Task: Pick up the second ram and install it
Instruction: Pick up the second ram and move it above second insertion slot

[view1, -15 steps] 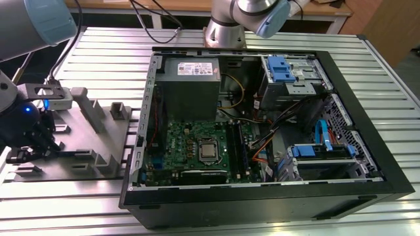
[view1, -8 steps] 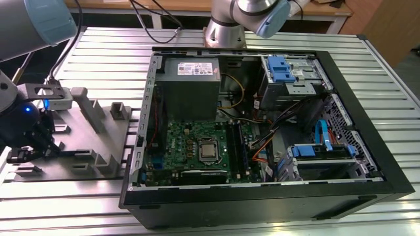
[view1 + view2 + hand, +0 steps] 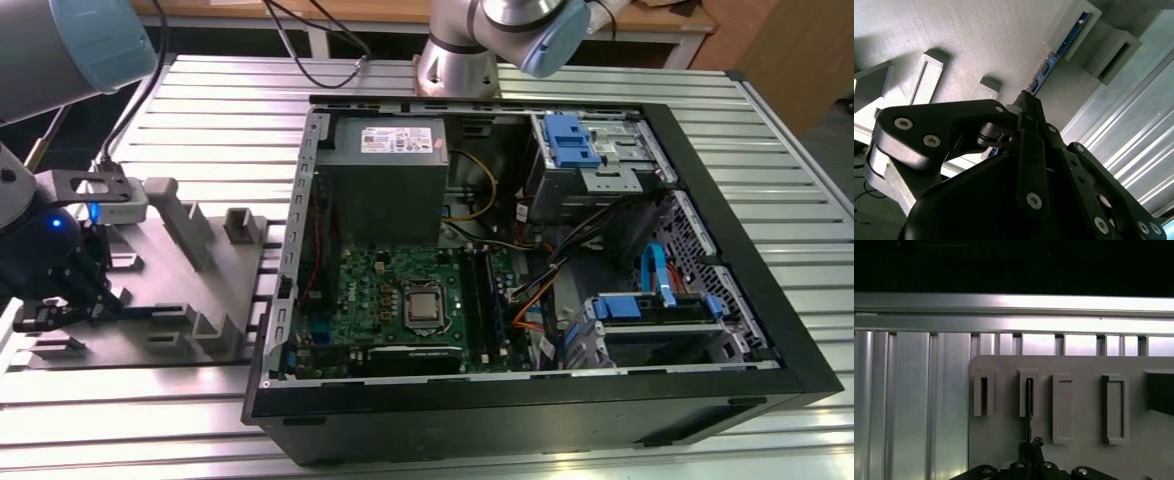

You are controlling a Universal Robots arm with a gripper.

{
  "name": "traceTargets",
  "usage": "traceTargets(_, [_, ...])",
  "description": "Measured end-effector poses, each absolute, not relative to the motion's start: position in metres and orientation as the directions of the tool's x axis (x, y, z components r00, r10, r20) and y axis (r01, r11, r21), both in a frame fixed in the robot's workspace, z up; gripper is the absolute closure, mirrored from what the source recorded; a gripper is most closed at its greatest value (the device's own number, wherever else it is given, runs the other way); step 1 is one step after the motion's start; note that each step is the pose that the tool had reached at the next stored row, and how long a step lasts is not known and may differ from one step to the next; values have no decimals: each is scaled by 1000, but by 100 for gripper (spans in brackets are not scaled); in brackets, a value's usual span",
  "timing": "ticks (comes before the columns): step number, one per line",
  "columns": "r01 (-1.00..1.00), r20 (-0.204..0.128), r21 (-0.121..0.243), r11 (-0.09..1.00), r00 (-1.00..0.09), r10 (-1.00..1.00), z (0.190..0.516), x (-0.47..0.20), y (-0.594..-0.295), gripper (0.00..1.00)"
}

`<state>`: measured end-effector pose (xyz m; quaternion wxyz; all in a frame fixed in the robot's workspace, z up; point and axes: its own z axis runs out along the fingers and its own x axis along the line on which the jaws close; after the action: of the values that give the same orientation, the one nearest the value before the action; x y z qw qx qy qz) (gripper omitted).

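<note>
Slatted aluminium desk carrying two items in the exterior view: an open computer case at centre and, towards nine o'clock, a grey moulded fixture.

The pincer is seen over the fixture, and its fingers appear drawn together on the near end of the second ram. In the first wrist view the strip is seen edge-on as a thin dark line running from a narrow fixture pocket to the fingertips. The strip is therefore lodged in its pocket and not yet lifted clear.

The step in hand is judged to be the grasp at the fixture. It is judged best done with the fingers kept square on the two flat faces and in line with the pocket. The thin board is then neither bent nor jammed against the pocket walls. Any tilt is likely to be carried over to the seating.

Inside the case a green motherboard is held at eight o'clock, a grey power supply at eleven o'clock, and blue-fronted drive cages at one o'clock. Whether a module is already seated cannot be told.
</note>
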<state>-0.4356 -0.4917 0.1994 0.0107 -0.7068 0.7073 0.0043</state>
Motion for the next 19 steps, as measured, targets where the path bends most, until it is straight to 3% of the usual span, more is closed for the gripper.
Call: traceTargets(19, [-1000, -21, -9, 8, -8, -1000, 203, -436, -492, 89])
